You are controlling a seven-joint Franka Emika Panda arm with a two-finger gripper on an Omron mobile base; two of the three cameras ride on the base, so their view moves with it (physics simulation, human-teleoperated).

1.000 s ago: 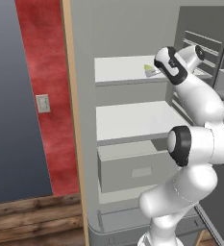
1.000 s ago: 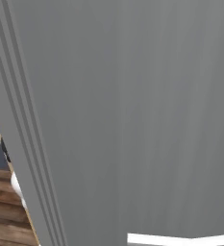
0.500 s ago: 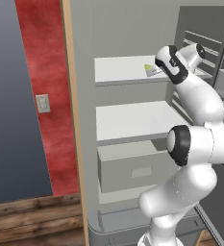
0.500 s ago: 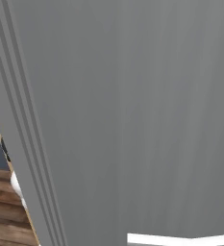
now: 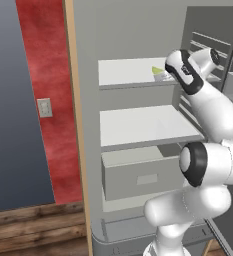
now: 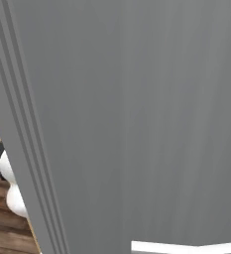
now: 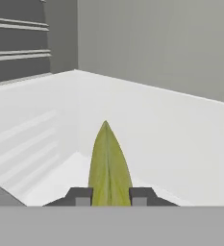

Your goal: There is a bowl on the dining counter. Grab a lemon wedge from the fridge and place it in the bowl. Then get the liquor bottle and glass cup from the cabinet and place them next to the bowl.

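In the left base view the fridge (image 5: 138,125) stands open, its white shelves and grey drawer (image 5: 140,172) showing beside a tan wood edge and a red wall strip with a pale switch plate (image 5: 44,107). The white arm (image 5: 208,150) rises in front of the fridge's lower right and bends up to the top shelf (image 5: 133,72), where the lemon wedge (image 5: 159,73) shows as a small yellow-green shape at the shelf's right end, right against the arm's dark wrist; whether it rests on the shelf or hangs just above it cannot be told from here. In the right base view the plain grey fridge door (image 6: 127,114) stands close before the camera, with a bit of the arm's white body and wood floor left of the door's ribbed edge. In the hand view the pincer (image 7: 108,196) is closed narrowly on the lemon wedge (image 7: 108,168), one dark fingertip (image 7: 81,196) pressing each side of it, the wedge's point aimed toward the fridge's white inner corner and grey back wall.
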